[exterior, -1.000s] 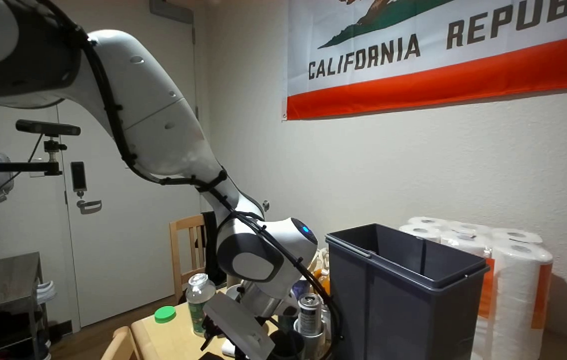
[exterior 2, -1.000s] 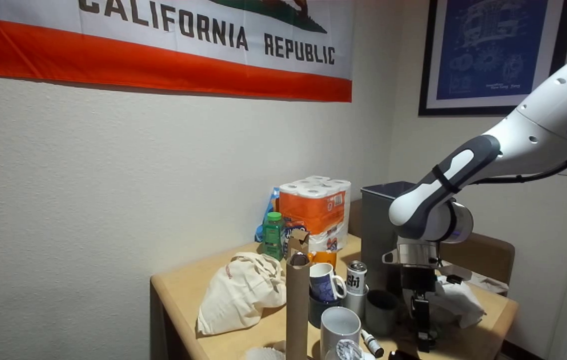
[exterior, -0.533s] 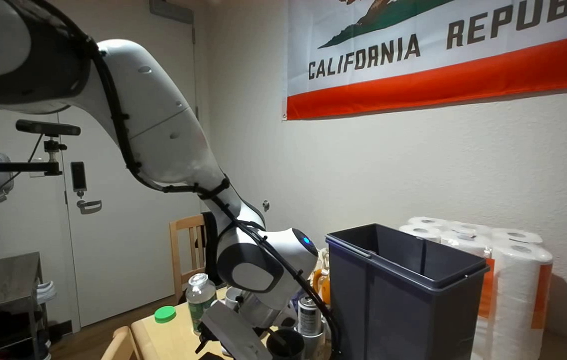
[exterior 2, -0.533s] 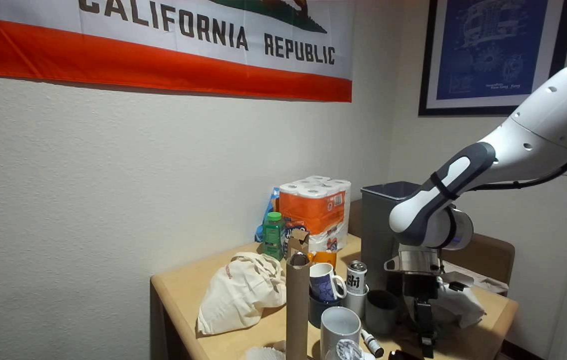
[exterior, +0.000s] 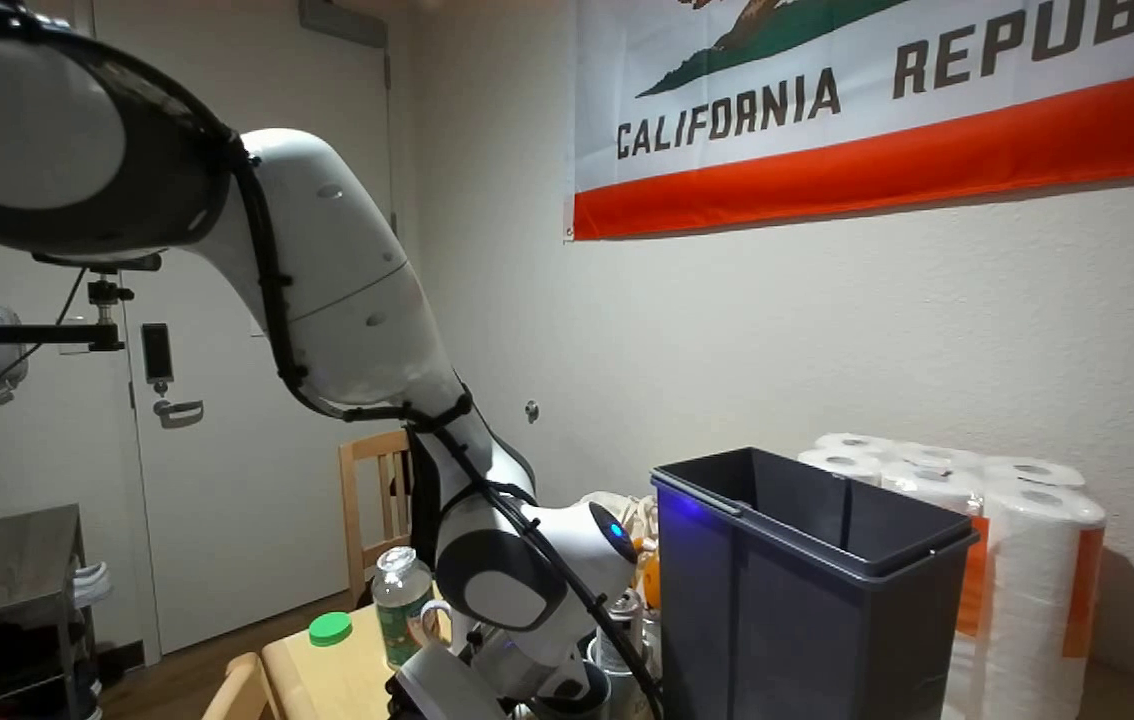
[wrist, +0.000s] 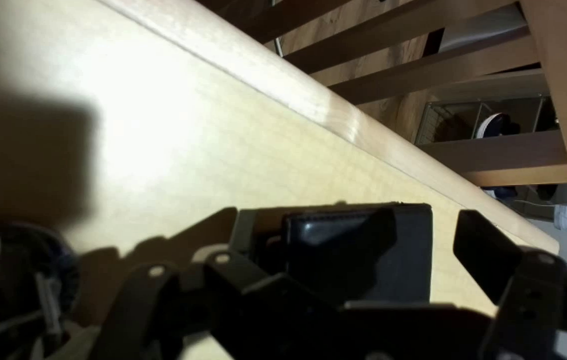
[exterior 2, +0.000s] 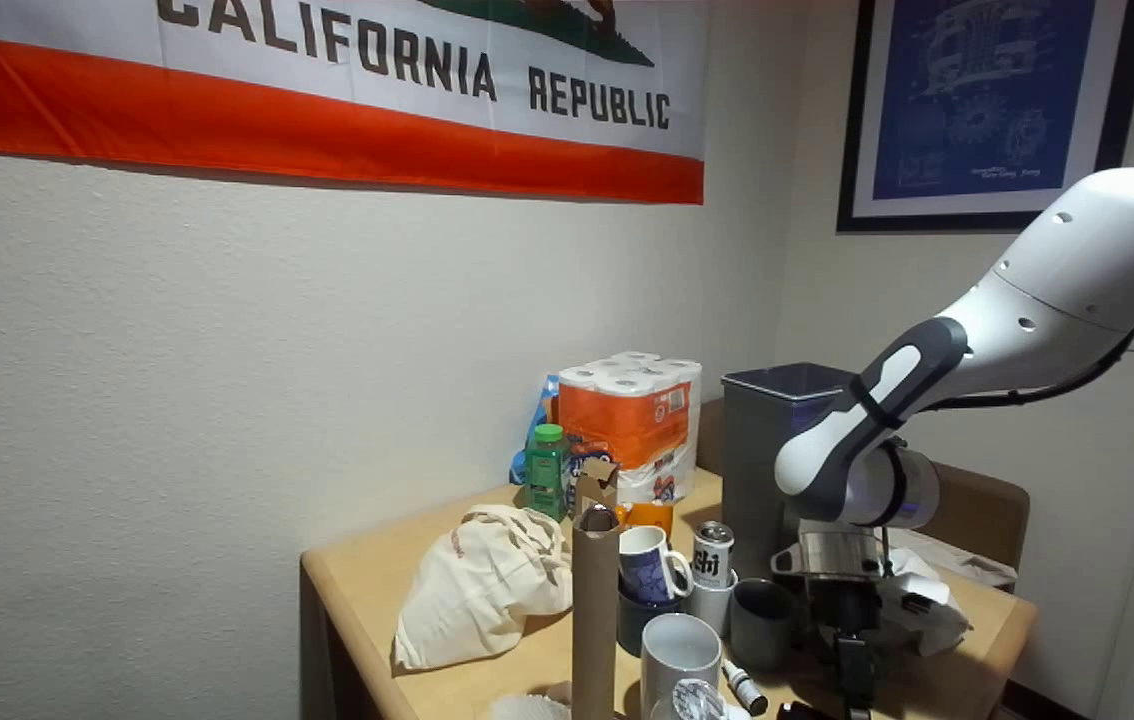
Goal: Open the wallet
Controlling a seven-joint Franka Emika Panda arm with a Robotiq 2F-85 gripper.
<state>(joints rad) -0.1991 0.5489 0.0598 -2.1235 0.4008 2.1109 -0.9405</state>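
Observation:
The black wallet (wrist: 403,250) lies on the light wooden table in the wrist view, dark and folded-looking, with a stitched edge. My gripper (wrist: 356,222) is open, with its fingers on either side of the wallet. A gap of bare table shows between the right finger and the wallet. The left finger is close to the wallet's left side; I cannot tell if it touches. The gripper's own body hides the wallet's near part. In an exterior view the gripper (exterior 2: 857,690) points down at the table near the lower edge. A dark object (exterior 2: 801,711) there may be the wallet.
The table edge (wrist: 323,107) runs diagonally past the wallet, with a wooden chair (wrist: 503,150) beyond. A grey mug (exterior 2: 763,625), a marker (exterior 2: 745,688) and a white mug (exterior 2: 679,655) stand or lie near the gripper. A grey bin (exterior: 807,600) and bottle (exterior: 399,600) are close.
The arm and gripper have moved downward toward the table in both exterior views. The objects on the table have not visibly moved.

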